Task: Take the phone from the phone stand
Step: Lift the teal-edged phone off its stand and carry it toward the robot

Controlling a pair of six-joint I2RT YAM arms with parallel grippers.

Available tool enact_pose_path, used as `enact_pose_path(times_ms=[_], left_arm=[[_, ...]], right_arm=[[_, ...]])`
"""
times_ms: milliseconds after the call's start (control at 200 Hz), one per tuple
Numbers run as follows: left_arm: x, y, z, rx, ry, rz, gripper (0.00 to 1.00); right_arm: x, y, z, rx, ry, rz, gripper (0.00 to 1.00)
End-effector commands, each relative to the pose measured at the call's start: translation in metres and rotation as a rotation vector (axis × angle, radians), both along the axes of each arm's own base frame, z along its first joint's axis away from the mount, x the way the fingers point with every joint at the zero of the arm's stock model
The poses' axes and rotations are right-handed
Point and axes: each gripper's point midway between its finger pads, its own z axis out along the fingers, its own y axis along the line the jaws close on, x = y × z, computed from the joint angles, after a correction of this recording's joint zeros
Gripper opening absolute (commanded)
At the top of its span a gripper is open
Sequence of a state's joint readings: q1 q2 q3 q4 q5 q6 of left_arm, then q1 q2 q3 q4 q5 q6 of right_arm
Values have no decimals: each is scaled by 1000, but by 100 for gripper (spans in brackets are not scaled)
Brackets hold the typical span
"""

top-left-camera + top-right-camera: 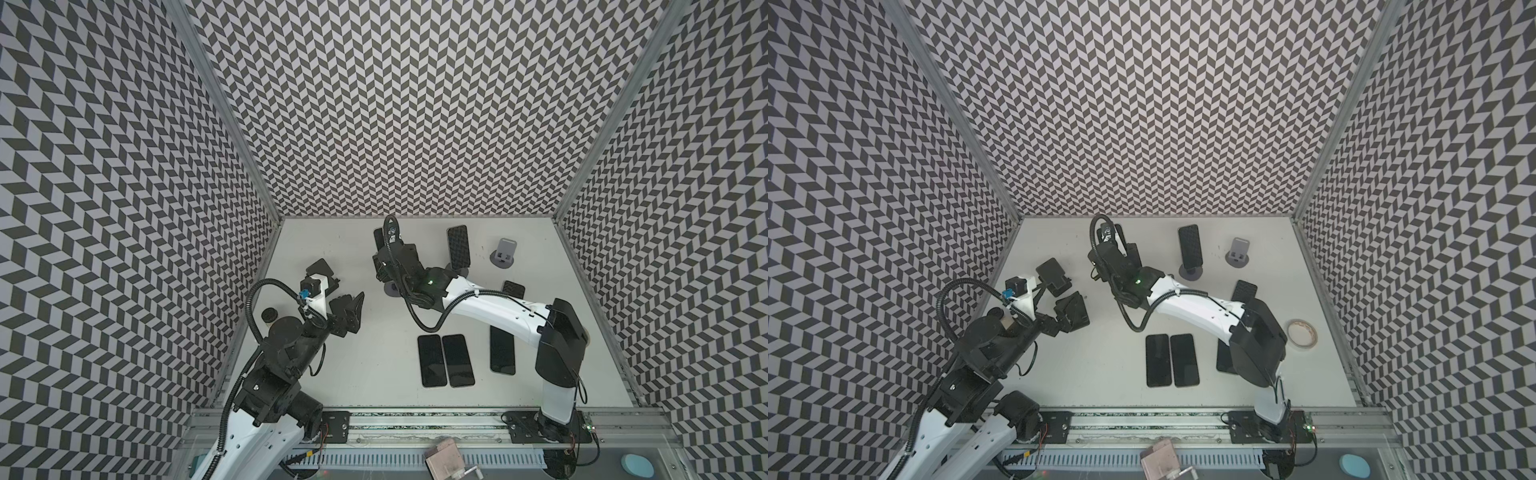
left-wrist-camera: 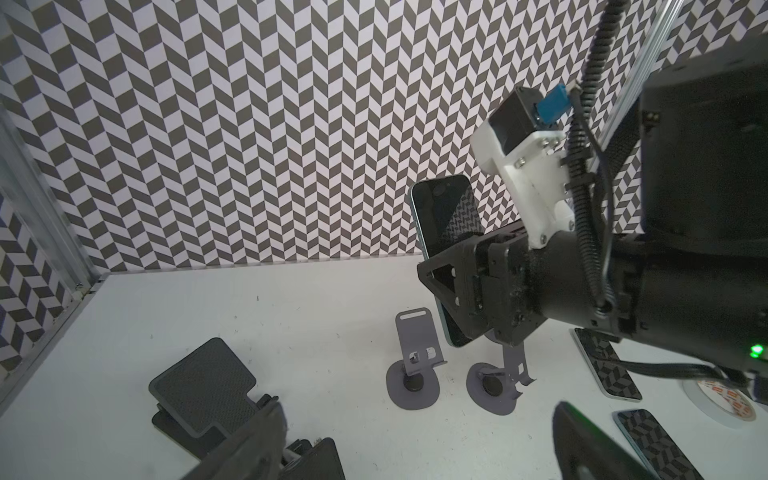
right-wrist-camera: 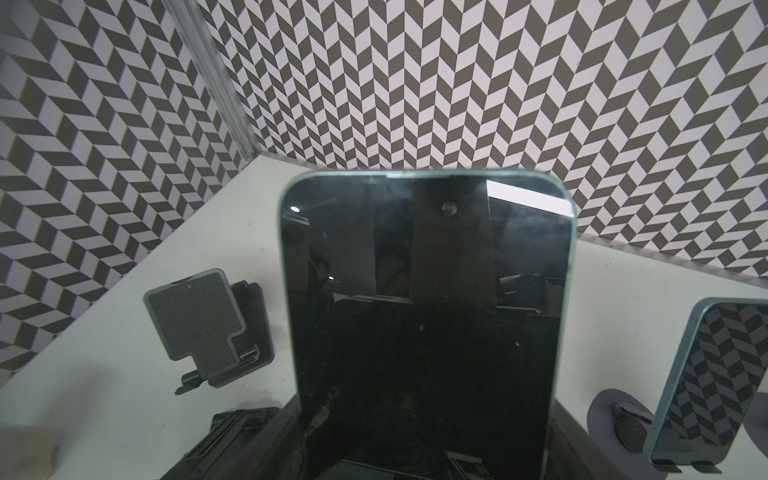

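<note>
So, the phone (image 3: 428,316) is a flat slab of glossy black glass with a thin teal rim and rounded corners. In the right wrist view its screen mirrors the dark hardware behind the camera. The right jaws are spread wide, gripping its lower half by the side edges, and hold it up off the surface (image 2: 291,316).

It stands pretty much upright: long axis near vertical, top end up, leaning a touch, screen facing back at the right wrist. In the left wrist view its bottom corner shows above and just beside the stand (image 2: 492,388). It's not sitting in the lip as far as I can tell, though the jaws hide part of that.

The stand is matte grey, with a round flat base, a thin tilted plate and small hooks at the bottom.

The left jaws are spread wide with nothing in them, near the black stand (image 3: 195,324), which has a dotted rubbery pad with a notched outline. A second phone (image 3: 706,374) leans over a grey base (image 3: 600,409), mirroring the chevron walls (image 1: 415,104). The surface is plain matte white.
</note>
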State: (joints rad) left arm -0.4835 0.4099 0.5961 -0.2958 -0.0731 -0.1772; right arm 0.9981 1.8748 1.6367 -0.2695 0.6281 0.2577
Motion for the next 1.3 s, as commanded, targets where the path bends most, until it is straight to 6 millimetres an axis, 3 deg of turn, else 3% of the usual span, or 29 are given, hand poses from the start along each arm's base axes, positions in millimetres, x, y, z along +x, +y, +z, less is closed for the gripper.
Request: enact_pose_path(times_ms=[0, 506, 936, 1292], left_arm=[[-11, 2, 13, -21, 1, -23, 100], [-29, 10, 38, -94, -8, -22, 100], [-30, -3, 48, -97, 21, -89, 100], [-39, -7, 51, -159, 81, -126, 100]], right_arm=[[-12, -7, 32, 115, -41, -37, 59], [-58, 3, 8, 129, 72, 34, 59], [-105, -7, -45, 148, 256, 59, 58], [-129, -12, -95, 161, 403, 79, 58]])
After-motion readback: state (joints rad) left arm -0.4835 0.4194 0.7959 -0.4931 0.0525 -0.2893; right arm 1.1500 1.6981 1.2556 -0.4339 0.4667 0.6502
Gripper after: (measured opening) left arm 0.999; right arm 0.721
